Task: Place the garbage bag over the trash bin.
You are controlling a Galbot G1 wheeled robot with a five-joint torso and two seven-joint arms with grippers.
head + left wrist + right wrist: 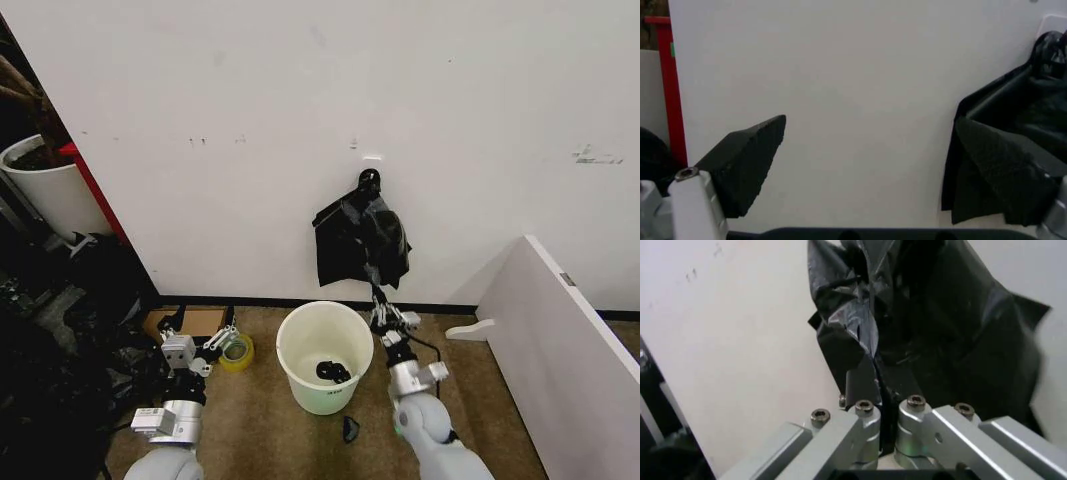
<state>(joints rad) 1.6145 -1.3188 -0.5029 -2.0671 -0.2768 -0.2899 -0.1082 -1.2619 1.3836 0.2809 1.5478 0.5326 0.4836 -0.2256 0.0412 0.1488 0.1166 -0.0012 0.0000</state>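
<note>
My right gripper point(880, 405) sits farther from the lens than my left, its fingers point(860, 390) together on the bottom edge of the garbage bag point(360, 240), which hangs from a hook on the wall directly above them. I judge the pinch is there to pull the bag free. The bag's long axis runs vertically, top up at the hook, loose edge pointing down into the fingers. The trash bin point(300, 375) stands on the floor just beside and below them. My left gripper point(200, 352) waits apart, fingers point(747, 160) spread wide.
</note>
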